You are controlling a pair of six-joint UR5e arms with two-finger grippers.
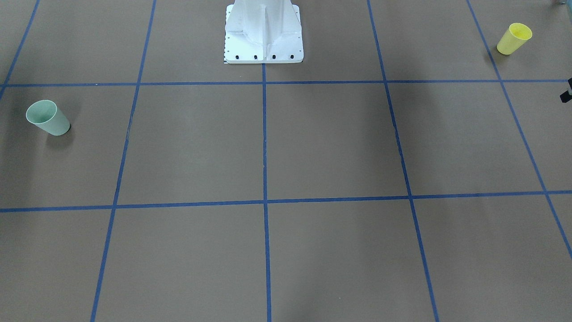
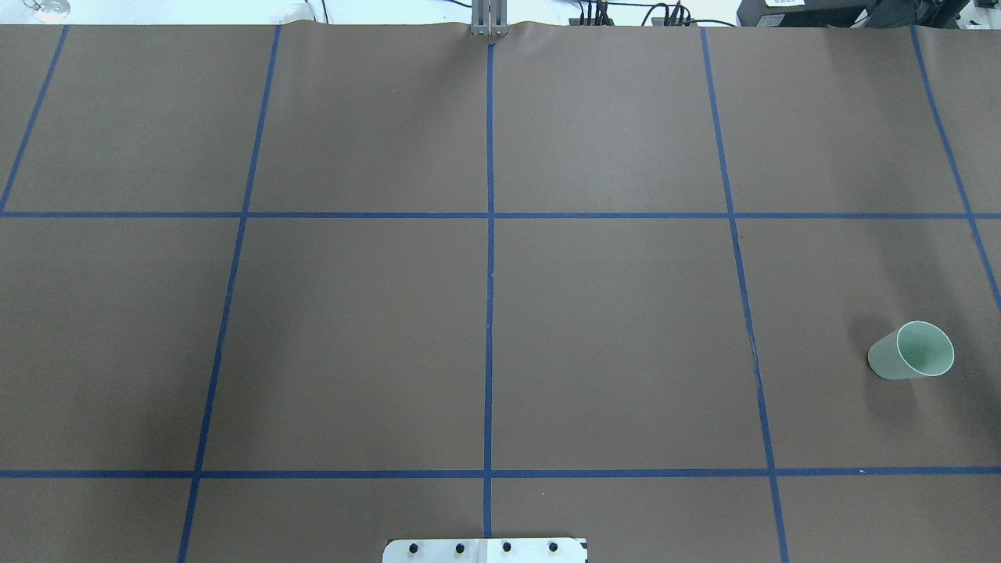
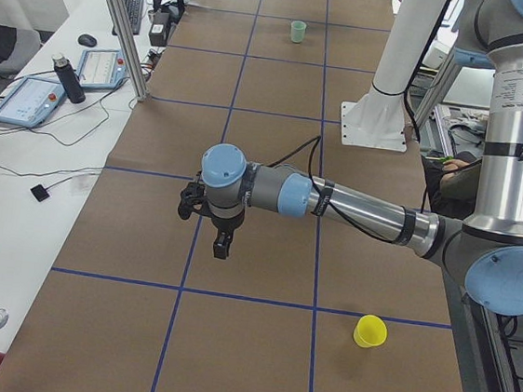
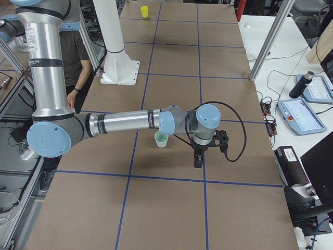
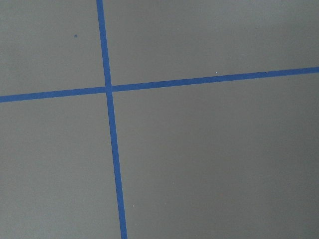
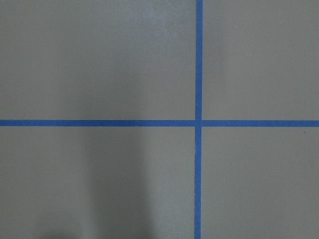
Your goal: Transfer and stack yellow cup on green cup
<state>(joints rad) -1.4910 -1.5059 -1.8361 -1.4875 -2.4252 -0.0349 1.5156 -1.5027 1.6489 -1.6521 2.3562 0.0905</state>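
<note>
The yellow cup stands upright, rim up, on the table, far out on the robot's left and close to the robot's own edge. The green cup is also upright, far out on the right, so the two are well apart.

The left end effector hangs above the table with its fingers pointing down. From it, the yellow cup lies further toward the table's left end and back toward the robot's side, near but not beneath it. The left arm is plainly the nearer one for the pick-up (the right arm is stretched out by the green cup). The right end effector hangs just past the green cup, on the side away from the robot.

Both pairs of fingers are wide apart.

No part of the task looks done. The next move would be for the left arm to draw back and leftward, then come down along the yellow cup's vertical axis.
</note>
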